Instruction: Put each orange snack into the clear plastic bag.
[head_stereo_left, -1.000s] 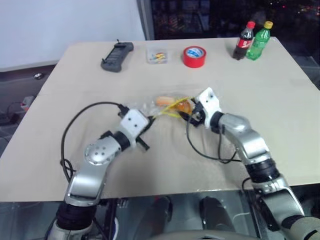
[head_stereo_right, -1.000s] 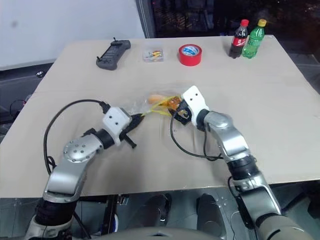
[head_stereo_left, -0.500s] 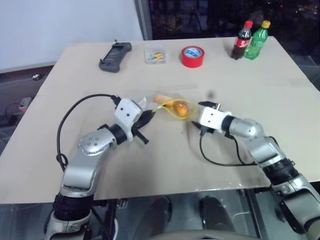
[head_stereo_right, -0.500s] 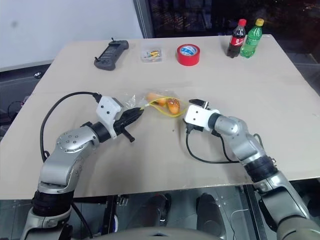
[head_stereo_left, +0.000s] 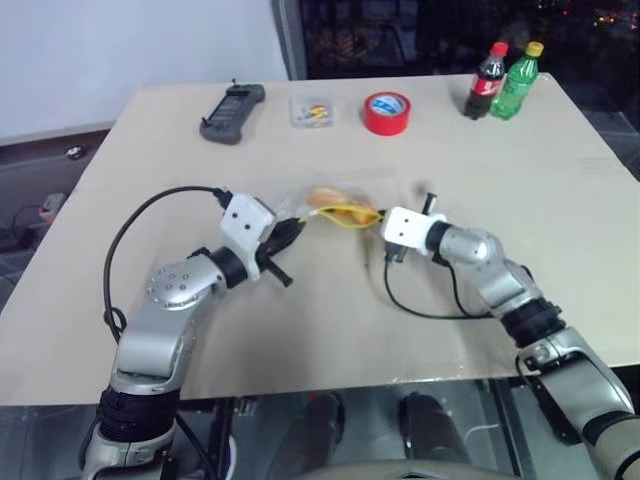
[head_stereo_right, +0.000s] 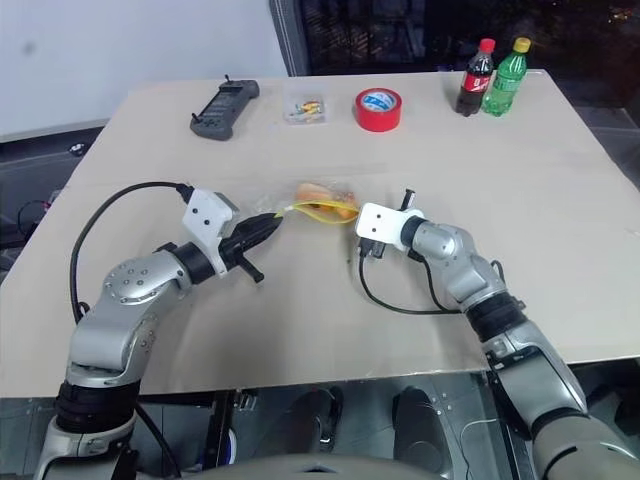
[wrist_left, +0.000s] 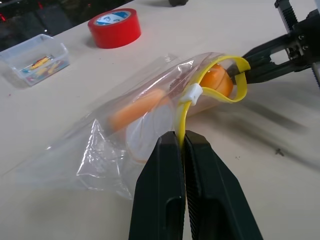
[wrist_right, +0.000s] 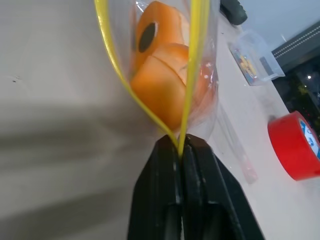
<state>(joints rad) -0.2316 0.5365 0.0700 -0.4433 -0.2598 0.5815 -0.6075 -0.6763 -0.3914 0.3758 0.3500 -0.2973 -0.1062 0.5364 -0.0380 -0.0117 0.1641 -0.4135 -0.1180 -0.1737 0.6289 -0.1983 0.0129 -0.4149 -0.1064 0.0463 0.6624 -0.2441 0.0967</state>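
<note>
1. Since a moment ago, the right gripper (head_stereo_right: 352, 219), then open and empty, has turned somewhat and now pinches the yellow seal strip (wrist_right: 192, 65) of the clear plastic bag (wrist_left: 135, 130) at the mouth's end.
2. Both orange snacks (wrist_left: 218, 80) lie inside the bag, one near the open mouth, the other (wrist_left: 135, 107) deeper in.
3. The left gripper (wrist_left: 181, 142) is clamped tight on the same yellow strip at the bag's other side, so the mouth is held between the two grippers.
4. The bag rests on the worktop (head_stereo_left: 560, 180), nearer the robot than the red tape roll (head_stereo_left: 388, 112).
5. Just left of the tape roll sits a small clear box (head_stereo_left: 313, 110); further left, a black remote-like device (head_stereo_left: 233, 112); to its right, a cola bottle (head_stereo_left: 486, 82) and a green bottle (head_stereo_left: 516, 80).
</note>
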